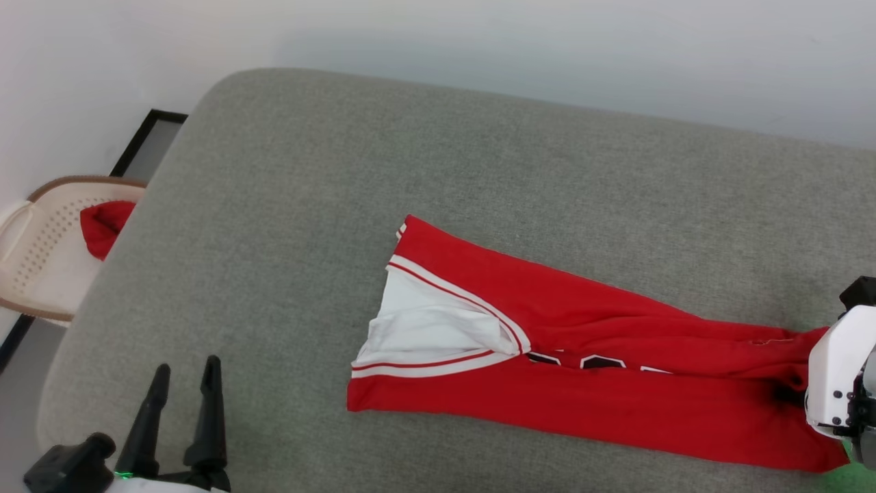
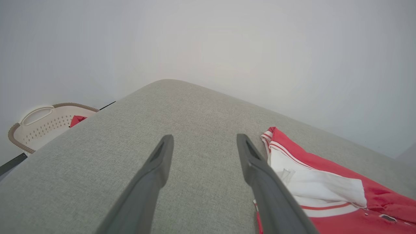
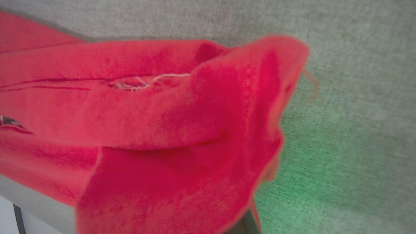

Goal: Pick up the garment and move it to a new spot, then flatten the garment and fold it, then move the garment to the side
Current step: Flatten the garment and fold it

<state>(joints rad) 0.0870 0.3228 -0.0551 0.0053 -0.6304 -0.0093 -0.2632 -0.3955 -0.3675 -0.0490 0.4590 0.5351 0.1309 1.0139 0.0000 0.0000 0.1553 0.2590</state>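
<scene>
On the grey cushion (image 1: 410, 150), right of centre in the head view: the garment (image 1: 582, 404), drawn out into one long, narrow band. Runs lengthwise from a white, stripe-edged sleeve end (image 1: 424, 322) near the middle out to the right edge of that view, straight to the right gripper (image 1: 825, 390). Lies flat for most of that length; rises at the far right end, bunched and lifted off the cushion.

Right gripper: closed down tight, by every sign on that bunched end. Fingers mostly buried in the right wrist view under folds of red cloth wrapped close about them, so the exact bite is hard to make out. Green glow (image 3: 325, 162) on the cushion beside the cloth there.

Left gripper (image 1: 187, 366): spread wide, holding nothing, raised at the near left over bare cushion. Sits just beside the sleeve end in its own wrist view, apart from it, and so nearer to that end than the right arm.

Judging from this: a carry from the right end alone likely pulls along the band's own axis and drags the sleeve end behind. Probably calls for a high lift, or a second grip from the left.

Off the cushion's left edge: a cream perforated basket (image 1: 41, 260) with a small red cloth (image 1: 102, 226) inside, well apart from the garment and out of the path. Pale wall (image 1: 547, 41) beyond the cushion.
</scene>
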